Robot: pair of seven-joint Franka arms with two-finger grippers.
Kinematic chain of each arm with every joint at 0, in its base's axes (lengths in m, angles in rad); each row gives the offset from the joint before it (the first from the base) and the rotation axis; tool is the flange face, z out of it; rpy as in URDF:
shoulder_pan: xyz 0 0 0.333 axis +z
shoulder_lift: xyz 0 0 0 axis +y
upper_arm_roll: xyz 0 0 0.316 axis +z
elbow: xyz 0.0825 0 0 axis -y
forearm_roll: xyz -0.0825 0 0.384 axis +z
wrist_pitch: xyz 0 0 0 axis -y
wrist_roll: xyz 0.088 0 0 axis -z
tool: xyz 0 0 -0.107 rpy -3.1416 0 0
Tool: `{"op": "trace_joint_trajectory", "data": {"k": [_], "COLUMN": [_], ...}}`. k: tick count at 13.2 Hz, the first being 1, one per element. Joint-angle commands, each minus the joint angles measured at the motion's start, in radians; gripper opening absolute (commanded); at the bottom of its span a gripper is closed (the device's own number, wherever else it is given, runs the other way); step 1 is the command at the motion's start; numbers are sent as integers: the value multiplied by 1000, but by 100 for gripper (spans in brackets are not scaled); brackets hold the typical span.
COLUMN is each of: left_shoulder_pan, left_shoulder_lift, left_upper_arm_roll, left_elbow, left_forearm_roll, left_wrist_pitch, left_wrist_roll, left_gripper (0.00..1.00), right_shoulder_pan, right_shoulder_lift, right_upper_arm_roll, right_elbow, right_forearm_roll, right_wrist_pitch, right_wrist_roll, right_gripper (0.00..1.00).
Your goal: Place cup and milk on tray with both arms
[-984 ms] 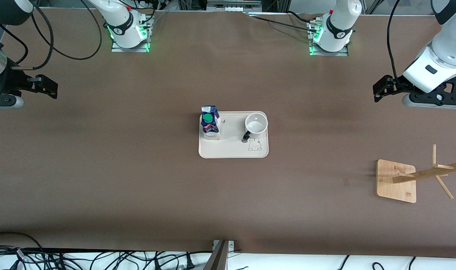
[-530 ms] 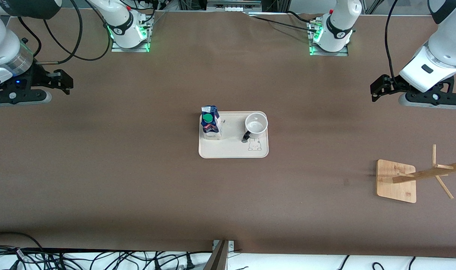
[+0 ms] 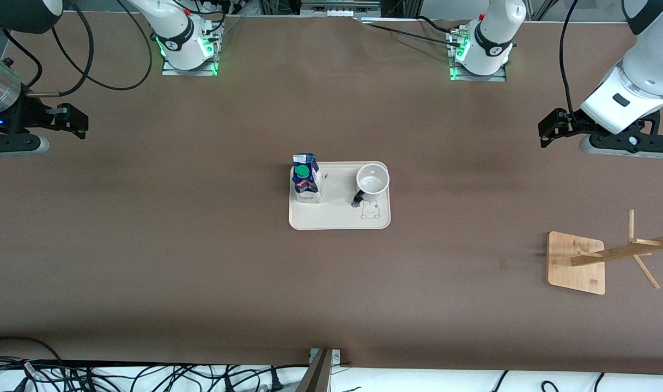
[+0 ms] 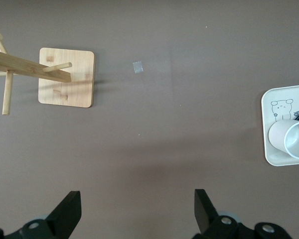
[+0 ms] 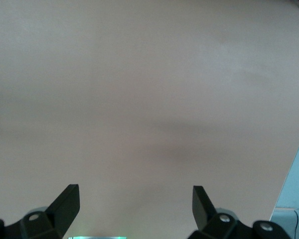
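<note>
The cream tray (image 3: pixel 331 215) lies at the middle of the table. The milk carton (image 3: pixel 306 179) stands upright on it at the right arm's end. The white cup (image 3: pixel 372 181) stands on it at the left arm's end, its black handle toward the front camera. My left gripper (image 3: pixel 546 130) is open and empty, up over bare table at the left arm's end; in the left wrist view (image 4: pixel 138 199) it is far from the cup (image 4: pixel 291 142) and the tray (image 4: pixel 265 129). My right gripper (image 3: pixel 75 121) is open and empty over bare table at the right arm's end, also in its wrist view (image 5: pixel 135 194).
A wooden mug stand (image 3: pixel 576 262) with a bamboo base stands near the left arm's end, nearer to the front camera than the left gripper; it also shows in the left wrist view (image 4: pixel 66 77). Cables lie along the table's front edge.
My right gripper swung in toward the tray, then back out toward the right arm's end of the table. My left gripper shifted slightly and has held still since. Cup, milk and tray have not moved.
</note>
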Motion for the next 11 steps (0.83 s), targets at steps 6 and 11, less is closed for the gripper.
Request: {"op": "trace_joint_trajectory", "data": {"k": [6, 11], "left_shoulder_pan": [-2, -2], "left_shoulder_lift": [-4, -2], "left_upper_arm_roll": [-7, -7], "left_elbow": [17, 20], "left_forearm_roll": [25, 25], "left_wrist_pitch": [-13, -13], "left_wrist_roll": [-16, -18], "left_gripper": [100, 100], "right_shoulder_pan": [-11, -20], "right_shoulder_lift": [36, 36], "right_upper_arm_roll": [-25, -52], "right_elbow": [100, 98], "right_forearm_roll": [66, 87], "right_wrist_pitch": [-22, -36], "right_wrist_roll": [0, 4], "right_gripper": [100, 100]}}
